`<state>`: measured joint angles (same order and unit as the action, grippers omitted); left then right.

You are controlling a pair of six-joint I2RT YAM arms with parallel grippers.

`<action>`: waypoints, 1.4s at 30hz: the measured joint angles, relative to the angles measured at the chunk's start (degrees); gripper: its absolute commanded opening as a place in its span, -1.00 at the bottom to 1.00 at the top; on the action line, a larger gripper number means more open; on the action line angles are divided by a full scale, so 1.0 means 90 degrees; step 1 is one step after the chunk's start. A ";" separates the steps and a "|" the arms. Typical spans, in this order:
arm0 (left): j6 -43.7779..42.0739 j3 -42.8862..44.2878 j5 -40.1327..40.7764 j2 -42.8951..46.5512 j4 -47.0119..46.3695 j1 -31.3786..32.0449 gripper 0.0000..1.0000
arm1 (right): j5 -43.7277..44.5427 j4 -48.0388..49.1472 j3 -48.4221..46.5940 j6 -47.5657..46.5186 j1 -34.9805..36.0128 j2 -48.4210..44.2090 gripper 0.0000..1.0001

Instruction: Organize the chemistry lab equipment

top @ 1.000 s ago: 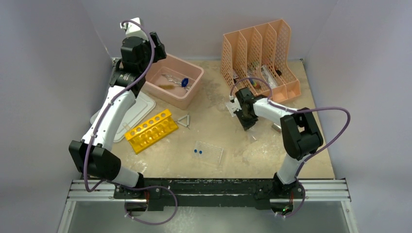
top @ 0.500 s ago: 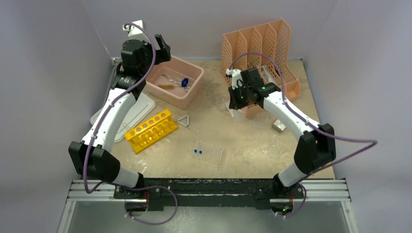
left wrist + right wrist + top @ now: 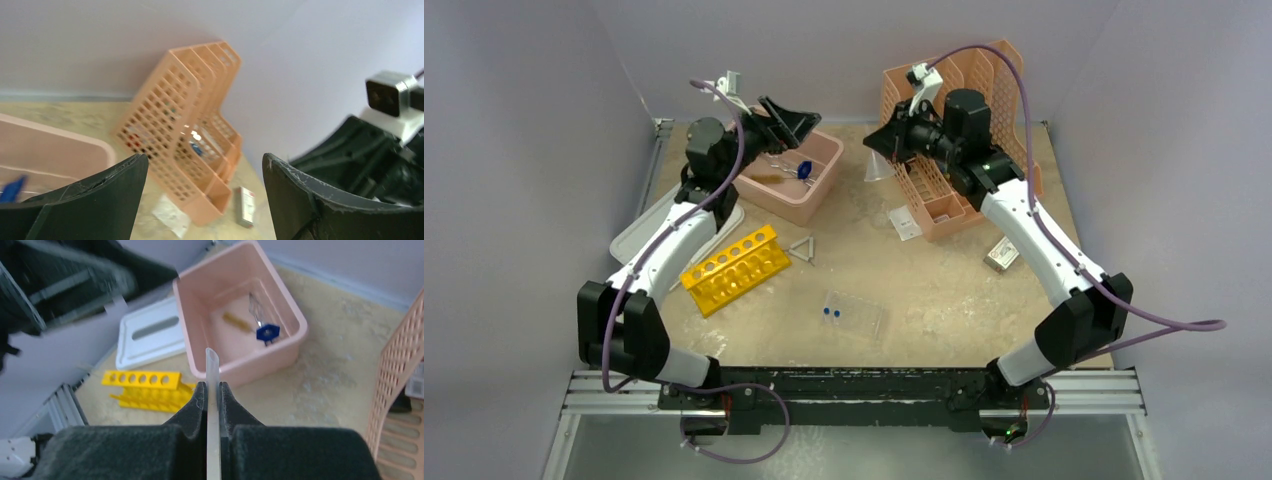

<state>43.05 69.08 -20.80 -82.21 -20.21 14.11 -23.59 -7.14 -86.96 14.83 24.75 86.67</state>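
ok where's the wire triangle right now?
Top view: the small wire triangle lies on the table, left of centre, just right of the yellow test-tube rack and nearer the arms than the pink tub.

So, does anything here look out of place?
The tub has its lid off, lying flat beside it. A small box and a white packet lie loose by the file holder. Nothing looks spilled.
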 measured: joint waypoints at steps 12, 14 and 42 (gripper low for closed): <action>0.0534 -0.0364 -0.0801 -0.0109 -0.0374 0.0804 0.52 | 0.0367 0.0719 -0.0911 0.1418 -0.0002 0.0923 -1.00; -0.0231 -0.0357 -0.0663 -0.0095 0.0119 0.0998 0.45 | 0.0510 0.0459 -0.1328 0.1749 -0.0007 0.1185 -1.00; -0.3764 -0.0512 0.0170 -0.0078 -0.0243 0.1532 -0.80 | -0.0041 -0.0809 -0.1931 0.5017 -0.0335 0.1914 -1.00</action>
<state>9.17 64.47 -19.27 -82.91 -22.39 27.90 -23.97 -14.41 -104.33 59.99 21.74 103.90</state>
